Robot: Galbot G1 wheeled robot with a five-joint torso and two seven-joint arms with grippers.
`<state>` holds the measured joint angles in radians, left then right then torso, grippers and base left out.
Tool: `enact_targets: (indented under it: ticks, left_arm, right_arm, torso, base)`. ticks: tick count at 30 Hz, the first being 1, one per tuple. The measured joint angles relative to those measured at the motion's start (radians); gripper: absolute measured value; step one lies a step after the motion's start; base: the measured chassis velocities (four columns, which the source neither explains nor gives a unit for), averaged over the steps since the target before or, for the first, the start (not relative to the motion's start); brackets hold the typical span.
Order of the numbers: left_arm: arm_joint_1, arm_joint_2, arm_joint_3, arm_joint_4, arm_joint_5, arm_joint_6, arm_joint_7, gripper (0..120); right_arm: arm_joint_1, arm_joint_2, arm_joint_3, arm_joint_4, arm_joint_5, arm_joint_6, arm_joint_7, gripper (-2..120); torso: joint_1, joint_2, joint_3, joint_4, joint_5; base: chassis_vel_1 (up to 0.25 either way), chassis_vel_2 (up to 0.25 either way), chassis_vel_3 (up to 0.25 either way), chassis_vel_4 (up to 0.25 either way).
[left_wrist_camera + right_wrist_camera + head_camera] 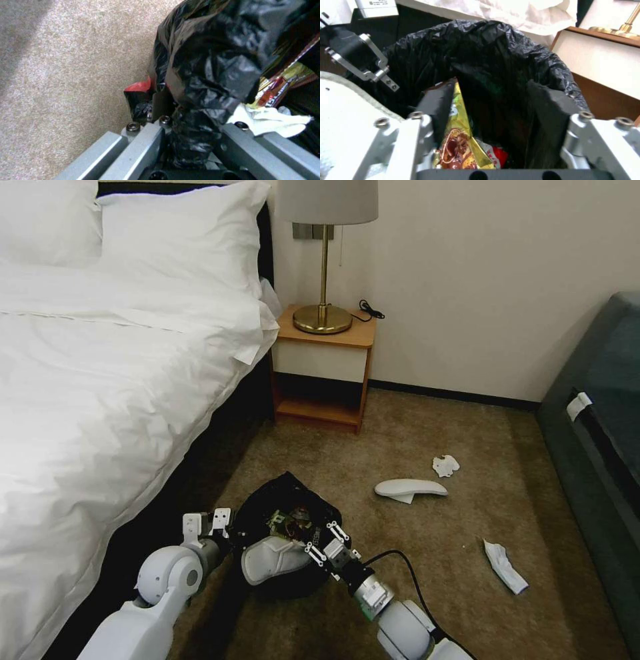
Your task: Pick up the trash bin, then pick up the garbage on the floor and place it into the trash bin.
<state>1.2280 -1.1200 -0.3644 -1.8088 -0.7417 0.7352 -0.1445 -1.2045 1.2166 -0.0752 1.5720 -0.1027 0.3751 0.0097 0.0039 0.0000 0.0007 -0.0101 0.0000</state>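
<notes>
Trash bin (283,507), lined with a crinkly black bag, is low in front of the robot beside the bed (100,380), over the brown carpet (427,580); whether it rests on the floor or is carried clear of it cannot be told. One white slipper (273,559) lies across its near rim, half in and half out. A gold snack wrapper (460,140) and something red are already inside.

The left gripper (191,125) has its fingers clamped on the bag-covered rim at the bed side. The right gripper (325,543) hangs over the near rim beside that slipper, with its fingers spread apart and holding nothing.

Outstanding on the carpet, well apart from the bin: a second slipper (410,488), a crumpled tissue (445,465) just beyond it, and a white wrapper (505,567) nearer the dark sofa (600,447).

Risks noted:
- The perched slipper looks poorly seated (it overhangs the rim) and could slide out if the bin tilts or is jolted.
- The left hold is on rim and loose plastic together; the bag could slip or tear, and the bin sag.
- The bin appears nearly as narrow as a slipper, so the second may jam or displace the first.
</notes>
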Motion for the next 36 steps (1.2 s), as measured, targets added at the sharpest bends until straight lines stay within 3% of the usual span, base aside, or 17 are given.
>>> enact_targets:
  ticks: [3,9,30,36]
  left_arm:
    - [0.001,0.0,0.0,0.003,0.002,0.0,0.002,0]
    - [0.0,0.0,0.0,0.004,0.005,0.0,0.002,0]
    - [-0.002,-0.003,0.009,0.026,0.023,-0.002,-0.009,0]
    - [0.005,-0.015,0.008,0.011,0.023,-0.002,-0.016,0]
  right_arm:
    - [0.0,0.001,0.0,0.002,0.002,0.0,-0.002,82]
    - [0.006,0.001,-0.002,0.016,0.01,-0.006,-0.002,99]
    - [0.066,-0.085,0.038,0.276,0.099,-0.109,0.019,100]
    - [0.077,-0.088,0.098,0.301,0.12,-0.132,0.08,100]
  torso:
    - [0.0,0.0,0.0,0.0,0.0]
    - [0.0,0.0,0.0,-0.0001,0.0]
    - [0.0,0.0,0.0,0.0,0.0002]
    - [0.0,0.0,0.0,-0.0003,0.0]
  base:
    - [0.0,0.0,0.0,0.0]
    - [0.0,0.0,0.0,0.0]
    - [0.0,0.0,0.0,0.0]
    - [0.0,0.0,0.0,0.0]
